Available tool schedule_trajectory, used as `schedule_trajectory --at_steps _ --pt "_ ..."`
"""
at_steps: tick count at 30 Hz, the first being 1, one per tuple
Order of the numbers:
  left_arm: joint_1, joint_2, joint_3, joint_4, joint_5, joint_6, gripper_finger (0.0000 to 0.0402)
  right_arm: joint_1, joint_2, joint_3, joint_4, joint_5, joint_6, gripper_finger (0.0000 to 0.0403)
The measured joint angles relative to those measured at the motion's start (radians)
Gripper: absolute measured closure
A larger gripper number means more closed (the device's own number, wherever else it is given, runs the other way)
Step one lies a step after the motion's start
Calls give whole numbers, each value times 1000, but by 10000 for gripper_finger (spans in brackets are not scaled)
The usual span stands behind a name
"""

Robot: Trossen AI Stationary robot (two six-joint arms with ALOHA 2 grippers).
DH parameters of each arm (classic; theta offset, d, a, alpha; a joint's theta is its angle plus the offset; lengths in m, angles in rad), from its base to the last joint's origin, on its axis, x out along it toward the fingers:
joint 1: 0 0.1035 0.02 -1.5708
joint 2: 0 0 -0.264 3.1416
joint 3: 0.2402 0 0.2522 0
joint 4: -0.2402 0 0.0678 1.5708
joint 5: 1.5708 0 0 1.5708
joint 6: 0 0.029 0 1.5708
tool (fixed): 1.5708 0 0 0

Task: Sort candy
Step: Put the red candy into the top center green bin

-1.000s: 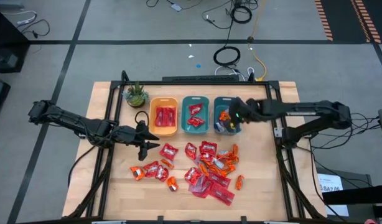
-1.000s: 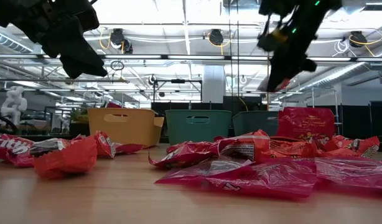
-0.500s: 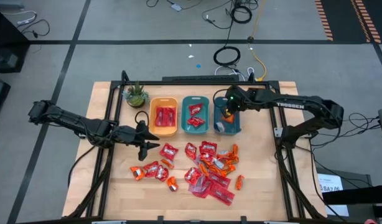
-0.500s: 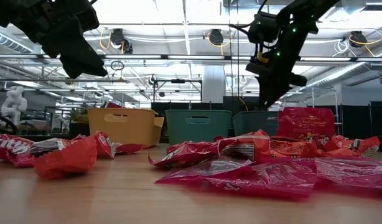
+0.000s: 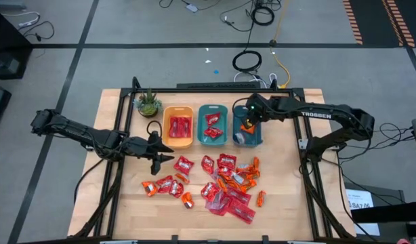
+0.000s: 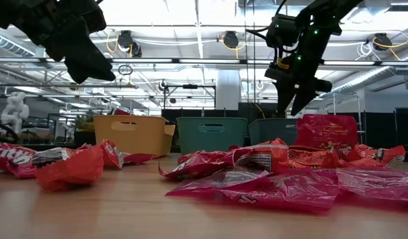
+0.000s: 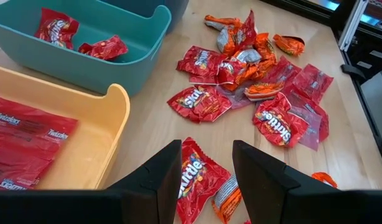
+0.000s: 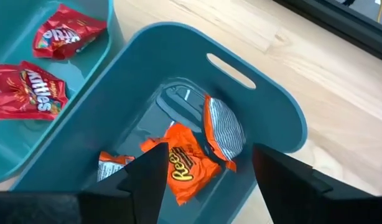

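High view: candy-strewn wooden table point(image 5: 276, 203)

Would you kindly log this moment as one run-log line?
right gripper: open over right teal bin | orange candy inside | left gripper: open, above Skittles packet

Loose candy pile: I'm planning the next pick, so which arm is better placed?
Left, probably. The left gripper hangs open right over a red Skittles packet, while the right gripper is open over the far teal bin.
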Motion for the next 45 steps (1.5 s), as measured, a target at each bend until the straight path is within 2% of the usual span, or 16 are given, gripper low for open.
schedule_trajectory --at_steps 6,13,16,22,28,34,40,45 --pt "0 0 0 26 24 -61 249 24 0 0 -46 0 5 185" --pt "0 0 0 23 -6 -80 246 80 -3 0 -116 5 40 185" --pt "0 0 0 23 -7 -80 230 117 -24 0 -139 16 54 186" --pt "0 0 0 22 -6 -80 173 216 -109 0 -256 67 148 186" --pt "0 0 0 23 23 -80 157 366 -209 0 -378 126 338 186" --pt "0 0 0 27 -1 -84 157 556 -275 0 -422 201 531 186" --pt "-5 32 0 35 -51 -106 157 729 -265 0 -453 242 706 186" --pt "-30 152 20 78 -61 -105 157 854 -237 0 -454 243 816 186"
